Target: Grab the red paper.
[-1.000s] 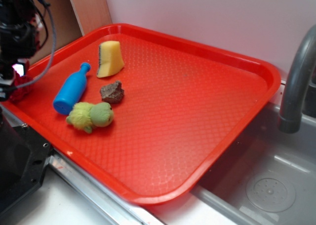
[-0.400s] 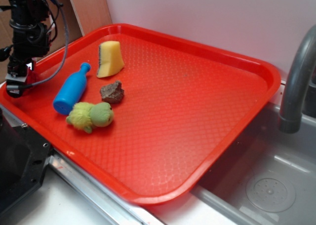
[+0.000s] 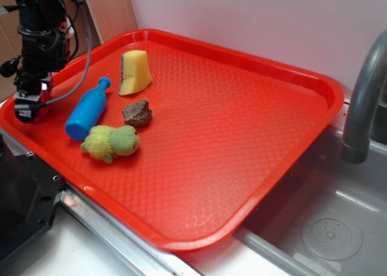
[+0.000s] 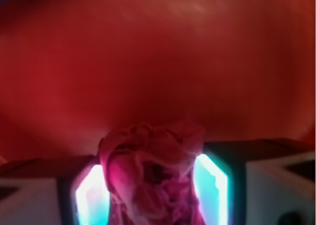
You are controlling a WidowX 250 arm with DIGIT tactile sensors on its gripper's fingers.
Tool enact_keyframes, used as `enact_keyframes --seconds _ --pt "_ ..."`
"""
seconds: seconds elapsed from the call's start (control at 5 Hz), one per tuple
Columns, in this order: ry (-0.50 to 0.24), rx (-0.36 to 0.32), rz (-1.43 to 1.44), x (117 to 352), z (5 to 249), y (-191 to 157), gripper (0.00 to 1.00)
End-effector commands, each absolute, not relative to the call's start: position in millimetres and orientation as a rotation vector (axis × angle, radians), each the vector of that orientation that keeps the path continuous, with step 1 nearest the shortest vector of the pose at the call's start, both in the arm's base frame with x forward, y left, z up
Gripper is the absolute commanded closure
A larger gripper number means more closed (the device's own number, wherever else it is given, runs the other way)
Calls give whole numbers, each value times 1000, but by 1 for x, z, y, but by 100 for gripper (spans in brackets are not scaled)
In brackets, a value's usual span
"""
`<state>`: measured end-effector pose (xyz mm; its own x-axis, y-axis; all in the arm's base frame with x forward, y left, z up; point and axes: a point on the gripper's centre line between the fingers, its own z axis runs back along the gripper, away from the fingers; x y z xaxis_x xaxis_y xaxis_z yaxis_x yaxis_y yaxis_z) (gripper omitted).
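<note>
The red tray is lying beside the sink. On the tray's left part the blue bottle, the green plush toy, the yellow sponge and the brown lump are resting. The gripper is hanging over the tray's left edge. Its fingers are pressing on both sides of the red paper, holding it between them.

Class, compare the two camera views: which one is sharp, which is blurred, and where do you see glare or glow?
Exterior view: sharp and evenly lit, tray texture clear, soft sheen on its rim. Wrist view: tray blurred to a red haze; red paper only fairly defined between the gripper fingers, whose inner faces glow cyan-white, overexposed.
</note>
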<state>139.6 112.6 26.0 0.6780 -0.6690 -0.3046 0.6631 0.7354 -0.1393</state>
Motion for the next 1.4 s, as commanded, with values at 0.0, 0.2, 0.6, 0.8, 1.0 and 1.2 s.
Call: enact_keyframes --seconds 0.0,0.2,0.6,0.8,1.0,1.2 --pt "308 26 -808 153 42 93 100" --pt "248 56 -833 163 63 87 100" --pt "107 105 -693 202 158 45 100" --pt "59 34 -446 206 188 34 100" --pt "-7 -56 -199 169 184 83 100" --pt "-89 -83 -92 143 180 99 100"
